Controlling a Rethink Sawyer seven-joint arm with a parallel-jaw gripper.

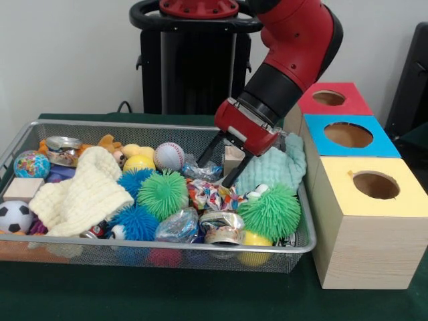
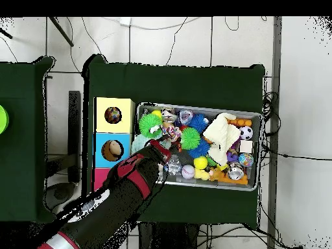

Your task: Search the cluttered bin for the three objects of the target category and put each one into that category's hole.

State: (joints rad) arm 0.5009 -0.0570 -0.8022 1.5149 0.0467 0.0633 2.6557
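Note:
The wire mesh bin [image 1: 160, 127] is packed with toys: two green spiky balls [image 1: 162, 194], blue spiky balls [image 1: 136, 223], a baseball [image 1: 168, 156], a yellow ball [image 1: 138, 162], a soccer ball [image 1: 13, 216] and a globe ball [image 1: 31, 164]. My gripper [image 1: 212, 175] hangs open and empty in the bin's right half, just above a crumpled clear wrapper [image 1: 200, 171]. The yellow-topped box [image 1: 394, 200] stands right of the bin, with its round hole [image 1: 376, 185]. In the overhead view the gripper [image 2: 167, 157] is over the bin [image 2: 253, 117], and the hole [image 2: 113, 115] shows something round inside.
A blue-topped box [image 1: 378, 144] and a red-topped box [image 1: 354, 100] stand behind the yellow one. A cream knitted cloth [image 1: 83, 190], a mint cloth [image 1: 275, 167], crushed cans [image 1: 224, 227], wrappers, a wooden block [image 1: 23, 188] and a small wooden cube [image 1: 234, 155] lie in the bin.

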